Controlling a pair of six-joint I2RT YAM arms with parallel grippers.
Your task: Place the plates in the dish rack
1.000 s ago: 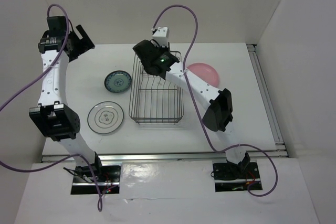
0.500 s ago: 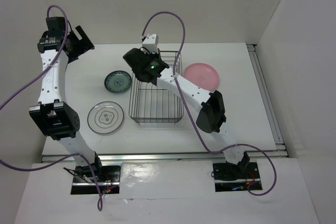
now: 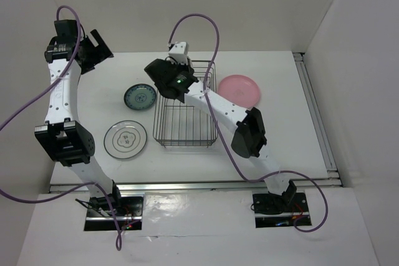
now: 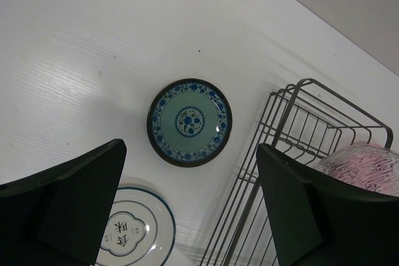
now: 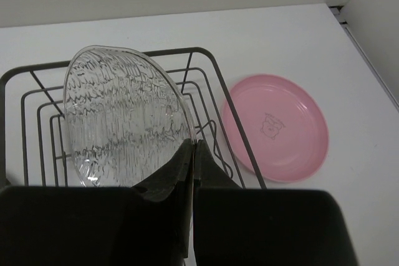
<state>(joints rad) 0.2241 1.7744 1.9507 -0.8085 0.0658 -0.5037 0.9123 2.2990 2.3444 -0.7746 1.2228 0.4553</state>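
Bright, even light falls from above on the white desk (image 3: 293, 147), so shadows under the dish rack (image 3: 186, 144) are soft and short, and the near edge shines. In the wrist views the close dark fingers (image 4: 68, 210) look slightly blurred, I think, and the small glass plate (image 5: 124, 116) carries little white glints.

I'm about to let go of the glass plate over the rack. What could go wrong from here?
The right tool pinches the wavy glass plate only at its lower edge, so it may pivot or slip. I cannot tell whether it sits between the prongs of the dish rack; released early, it could fall flat. The pink plate lies close beside the rack and could get nudged.
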